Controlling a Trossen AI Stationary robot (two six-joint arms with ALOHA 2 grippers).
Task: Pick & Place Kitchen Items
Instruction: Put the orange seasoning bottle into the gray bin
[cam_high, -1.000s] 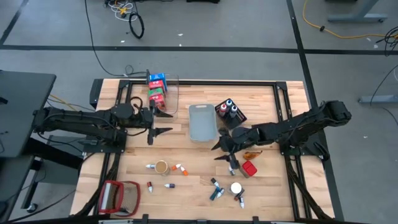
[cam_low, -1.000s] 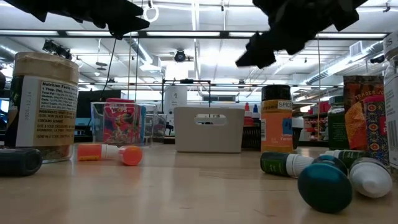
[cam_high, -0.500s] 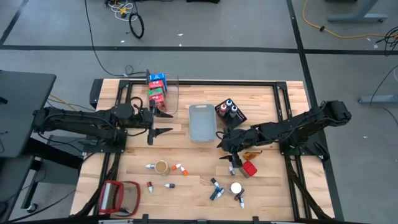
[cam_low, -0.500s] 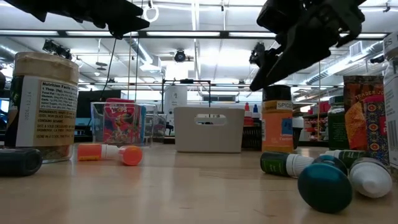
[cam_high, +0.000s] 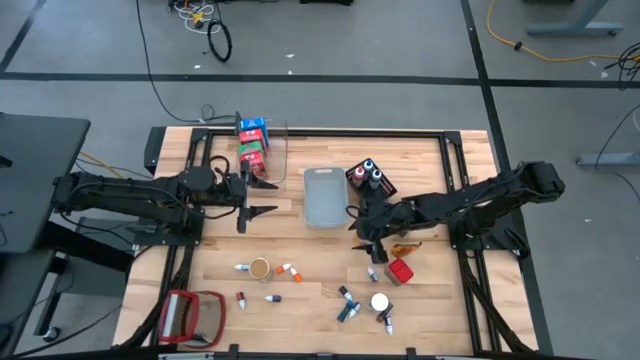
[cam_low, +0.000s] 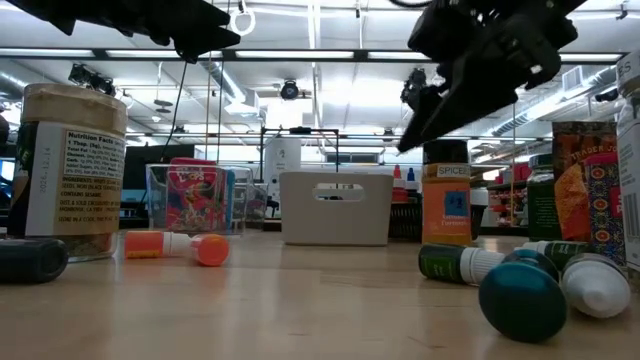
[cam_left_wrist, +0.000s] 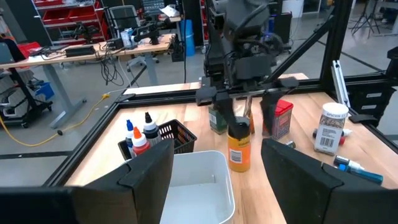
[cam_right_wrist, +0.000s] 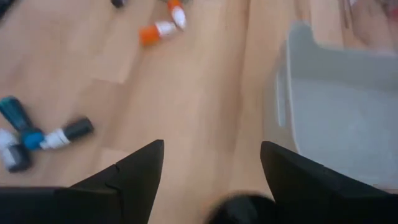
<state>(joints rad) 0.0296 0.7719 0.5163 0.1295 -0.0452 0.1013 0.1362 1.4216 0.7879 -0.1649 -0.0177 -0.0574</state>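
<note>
An orange spice jar (cam_left_wrist: 239, 149) with a black cap stands upright on the table beside the grey bin (cam_high: 323, 197). My right gripper (cam_left_wrist: 245, 112) hangs open just above it, tipped downward, a finger on either side of the cap (cam_right_wrist: 239, 208) without touching it. The low view shows the jar (cam_low: 445, 205) below that gripper (cam_low: 420, 120). My left gripper (cam_high: 262, 197) waits open and level near the clear bin (cam_high: 262, 150), which holds little cartons. Loose items lie nearer the front edge: a brown jar (cam_high: 260, 268), orange-capped bottles (cam_high: 288, 270), a red carton (cam_high: 401, 271) and teal bottles (cam_high: 347, 305).
A black basket (cam_high: 370, 180) with small bottles stands just to the right of the grey bin, close to my right arm. A white-lidded tin (cam_high: 380, 301) sits near the front edge. A red-framed flat object (cam_high: 195, 315) lies at the front left corner.
My right gripper has tipped further downward and shifted a little toward the table's far edge, coming over the spice jar. The jar has stayed where it was.
</note>
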